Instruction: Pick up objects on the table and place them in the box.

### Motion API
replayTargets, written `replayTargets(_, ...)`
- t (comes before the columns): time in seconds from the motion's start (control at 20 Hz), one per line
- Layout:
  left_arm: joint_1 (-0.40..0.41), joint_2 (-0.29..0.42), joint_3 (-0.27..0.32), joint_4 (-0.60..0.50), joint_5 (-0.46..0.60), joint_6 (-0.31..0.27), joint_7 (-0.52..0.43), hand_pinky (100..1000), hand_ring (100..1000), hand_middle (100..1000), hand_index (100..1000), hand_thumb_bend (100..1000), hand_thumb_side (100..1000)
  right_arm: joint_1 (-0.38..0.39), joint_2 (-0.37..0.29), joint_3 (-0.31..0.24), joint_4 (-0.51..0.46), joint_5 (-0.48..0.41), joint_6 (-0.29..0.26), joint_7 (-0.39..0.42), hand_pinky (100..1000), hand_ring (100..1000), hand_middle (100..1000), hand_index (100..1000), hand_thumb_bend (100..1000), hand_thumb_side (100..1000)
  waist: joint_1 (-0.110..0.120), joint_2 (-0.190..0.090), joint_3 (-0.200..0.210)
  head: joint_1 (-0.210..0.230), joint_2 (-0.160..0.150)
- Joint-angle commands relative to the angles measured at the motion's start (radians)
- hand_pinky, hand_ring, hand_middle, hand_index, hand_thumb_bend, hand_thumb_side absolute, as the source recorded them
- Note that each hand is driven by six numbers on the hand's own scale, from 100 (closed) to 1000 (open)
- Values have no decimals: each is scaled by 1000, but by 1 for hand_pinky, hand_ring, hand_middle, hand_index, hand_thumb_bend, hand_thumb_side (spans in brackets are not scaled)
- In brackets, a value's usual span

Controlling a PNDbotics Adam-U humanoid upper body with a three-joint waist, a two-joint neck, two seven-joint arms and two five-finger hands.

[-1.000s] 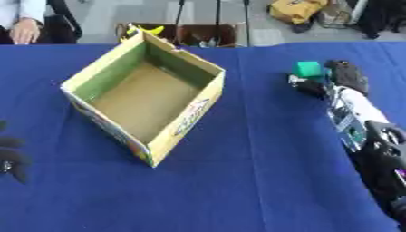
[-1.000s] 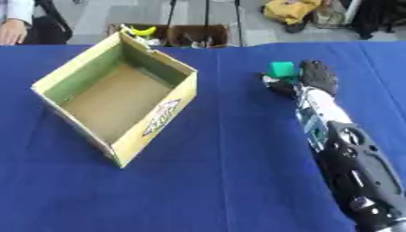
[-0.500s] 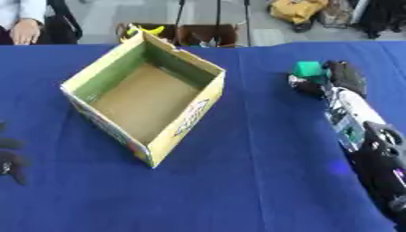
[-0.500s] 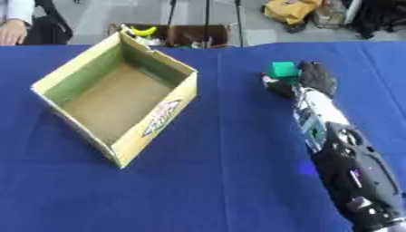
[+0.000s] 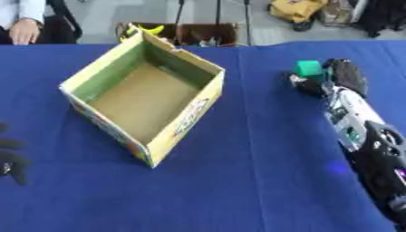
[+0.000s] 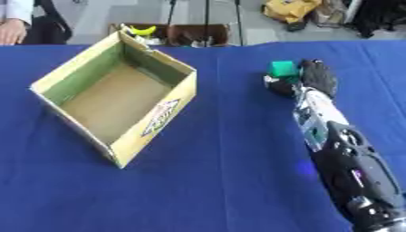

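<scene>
Fingers of the robot's black right hand (image 6: 316, 78) are reaching over the far right of the blue cloth-covered table (image 5: 253, 181), with a small green block (image 6: 283, 69) sitting against the thumb side. Whether the fingers are actually closing round the block I cannot tell; the thumb is showing just below it, so the hand is reading as about to pinch rather than lifting. Compared with a second ago, hand and block are sitting in nearly the same place, so the grasp is judged to be settling and no carrying has begun. The block is resting on the cloth, well apart from the open cardboard box with green inner walls (image 5: 190, 68), which is lying to the left. The block is looking roughly cubic, with no clear long axis or pointing direction. The box is sitting askew, its long axis running from near left to far right, its opening facing up, nothing showing inside. The robot's left hand (image 5: 9, 156) is idling at the lower left edge, dark fingers spread.
</scene>
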Motion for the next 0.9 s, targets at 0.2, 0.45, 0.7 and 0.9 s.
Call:
replayTargets(0.2, -8, 1, -1, -20, -4, -1, -2, 262, 431, 523, 795, 100, 931, -15, -15, -6, -11, -25, 2, -10, 687, 730, 632, 794, 411, 606, 2, -17, 0, 0, -12)
replayTargets(0.45, -8, 0, -2, -20, -4, -1, -2, 261, 430, 523, 795, 100, 931, -13, -15, -16, -10, -91, 5, -10, 678, 731, 642, 795, 282, 532, 4, -13, 1, 1, -14)
replayTargets(0.7, -8, -1, -3, -20, -5, 0, -4, 261, 430, 523, 795, 100, 932, -11, -17, -15, -10, -158, 4, -31, 670, 732, 652, 800, 100, 464, 5, -12, 0, 1, -16)
replayTargets(0.9, -8, -1, -3, -20, -5, 0, -4, 259, 429, 523, 794, 100, 932, -10, -20, -11, -5, -201, 3, -46, 660, 728, 647, 795, 100, 457, 7, -11, 0, 2, -18)
